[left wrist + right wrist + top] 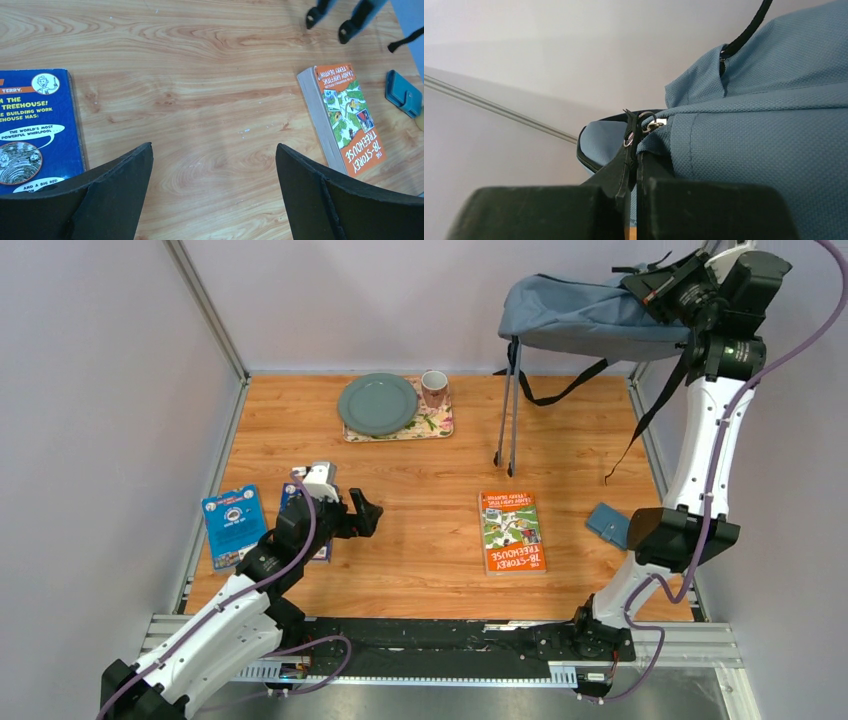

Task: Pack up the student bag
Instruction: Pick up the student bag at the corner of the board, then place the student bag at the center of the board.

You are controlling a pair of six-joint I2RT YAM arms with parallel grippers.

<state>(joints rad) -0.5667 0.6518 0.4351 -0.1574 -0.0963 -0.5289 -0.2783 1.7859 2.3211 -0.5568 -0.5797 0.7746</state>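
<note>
Two pincers differ: right pincer (634, 167) clamped on the hanging student bag (580, 315), left pincer (215, 167) spread wide, empty.

- Bag (580, 315): grey-blue cloth, black straps.
- Plate (377, 404), twelve o'clock: dull grey-green.
- Mat (437, 424): cream, leafy print.
- Orange book (512, 531): green-and-white cartoon cover.
- Blue book (233, 525), nine o'clock: white lettering.
- Wallet (608, 524): teal.
- Worktop (420, 480): orange-brown wood grain.

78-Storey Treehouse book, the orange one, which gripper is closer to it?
Left. The left gripper hovers open over the table, to the left of the 78-Storey Treehouse book. The right gripper is raised at the far right, shut on the student bag.
</note>
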